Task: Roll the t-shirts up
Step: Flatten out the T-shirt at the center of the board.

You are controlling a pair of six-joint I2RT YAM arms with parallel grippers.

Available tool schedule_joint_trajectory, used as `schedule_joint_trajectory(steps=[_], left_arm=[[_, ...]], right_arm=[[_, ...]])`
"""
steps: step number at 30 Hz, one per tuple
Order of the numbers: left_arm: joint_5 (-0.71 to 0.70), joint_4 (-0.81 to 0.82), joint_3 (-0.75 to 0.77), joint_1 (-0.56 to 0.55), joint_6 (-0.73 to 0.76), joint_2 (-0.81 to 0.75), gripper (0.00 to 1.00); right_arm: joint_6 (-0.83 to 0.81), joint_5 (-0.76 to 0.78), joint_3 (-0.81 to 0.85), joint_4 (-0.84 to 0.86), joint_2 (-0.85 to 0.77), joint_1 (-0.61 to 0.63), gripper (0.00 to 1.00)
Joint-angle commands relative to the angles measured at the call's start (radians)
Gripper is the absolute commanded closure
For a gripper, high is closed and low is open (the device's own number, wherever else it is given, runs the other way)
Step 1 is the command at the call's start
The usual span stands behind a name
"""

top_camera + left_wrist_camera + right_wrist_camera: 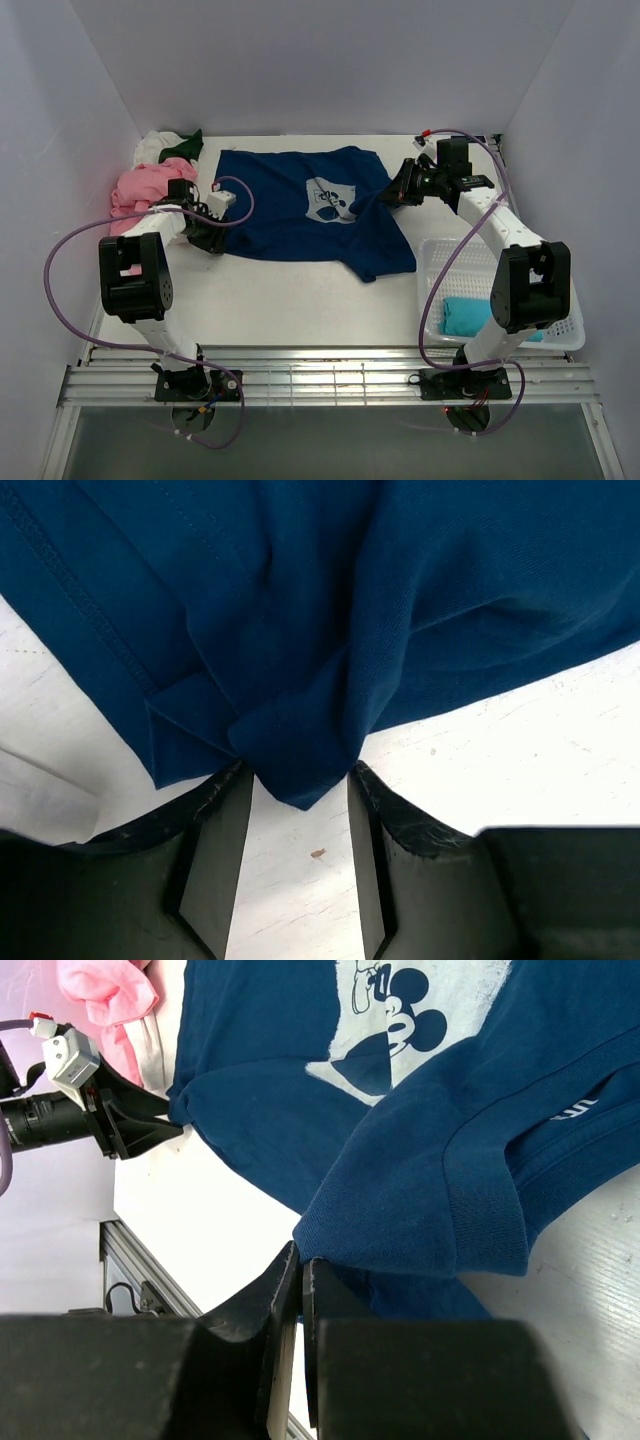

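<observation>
The navy t-shirt (pixel 300 215) lies spread on the table with its pale mouse print (pixel 330 198) facing up. My left gripper (pixel 215 238) is at its near-left corner. In the left wrist view a bunched corner of the navy cloth (pixel 350 600) fills the gap between the tips of my left gripper (pixel 298 775). My right gripper (pixel 395 190) is at the shirt's right edge. In the right wrist view my right gripper (pixel 300 1255) is shut on a folded ribbed edge of the navy shirt (pixel 420 1210). Pink (pixel 140 190), white (pixel 155 148) and dark green (pixel 185 148) tees are piled at the far left.
A white mesh basket (pixel 560 330) stands at the near right with a teal tee (pixel 470 315) inside it. White walls close in the table on three sides. A metal rail (pixel 320 380) runs along the near edge by the arm bases.
</observation>
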Motion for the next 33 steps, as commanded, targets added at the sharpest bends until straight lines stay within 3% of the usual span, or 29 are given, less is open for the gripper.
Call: schedule_joint_trajectory(steps=[1,5,7,8,10,11,15,18,19,23,26,33], left_arm=[[-0.009,0.030,0.021,-0.001,-0.006,-0.016,0.47],[-0.016,0.049,0.001,-0.001,-0.007,-0.022,0.47],[0.009,0.055,-0.001,-0.001,-0.013,-0.030,0.55],[0.016,0.055,0.001,-0.001,-0.022,-0.031,0.68],[0.032,0.055,0.007,-0.003,-0.030,-0.033,0.83],[0.032,0.052,0.008,-0.003,-0.035,-0.034,1.00],[0.000,0.046,0.077,0.014,-0.062,-0.069,1.00],[-0.002,0.030,0.223,0.074,-0.065,-0.099,1.00],[-0.002,-0.014,0.316,0.106,-0.053,-0.097,1.00],[-0.029,-0.189,0.458,0.157,0.043,-0.071,1.00],[-0.068,-0.282,0.386,0.180,0.114,-0.103,1.00],[-0.079,-0.318,0.164,0.190,0.171,-0.238,1.00]], right_arm=[[-0.017,-0.003,0.037,0.012,-0.001,-0.003,0.92],[-0.018,-0.008,0.034,0.014,0.001,-0.003,0.92],[-0.020,-0.008,0.038,0.014,0.002,-0.003,0.92],[-0.020,-0.008,0.041,0.011,0.005,-0.003,0.92],[-0.020,-0.010,0.046,0.011,0.007,-0.002,0.92],[-0.020,-0.010,0.048,0.011,0.005,-0.003,0.92],[-0.003,-0.034,0.083,0.009,-0.001,-0.028,0.92],[0.015,-0.057,0.140,0.002,-0.007,-0.059,0.92],[0.020,-0.065,0.153,-0.006,-0.008,-0.083,0.92],[-0.017,-0.040,0.169,-0.109,-0.027,-0.105,0.92],[-0.066,-0.014,0.109,-0.193,-0.059,-0.103,0.92],[-0.126,0.013,-0.005,-0.259,-0.123,-0.091,0.92]])
